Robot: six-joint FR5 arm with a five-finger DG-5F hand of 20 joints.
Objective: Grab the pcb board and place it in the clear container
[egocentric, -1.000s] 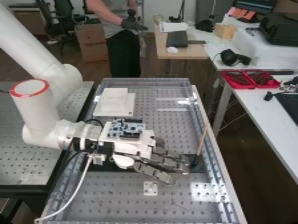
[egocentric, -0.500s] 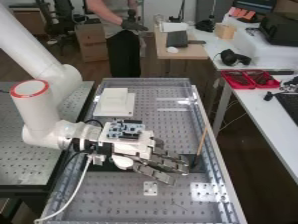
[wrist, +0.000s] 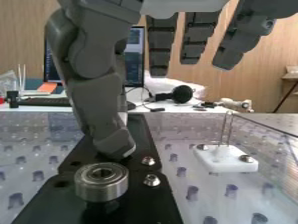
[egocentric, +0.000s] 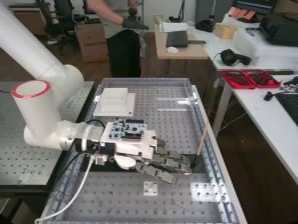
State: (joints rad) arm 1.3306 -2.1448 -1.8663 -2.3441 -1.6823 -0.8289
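Lying on the white housing (egocentric: 136,148), circuit board (egocentric: 128,129), long axis across the clear tray (egocentric: 222,159), fingers (egocentric: 159,174) straight, spread

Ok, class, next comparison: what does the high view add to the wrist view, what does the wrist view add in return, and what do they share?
High view: the white arm, a white stepped block, red trays on a side table and a thin stick leaning upright.

Wrist view: a round metal part on the black plate, and a wood-toned wall.

Shared: the hand, that black plate and the bench's dotted surface.
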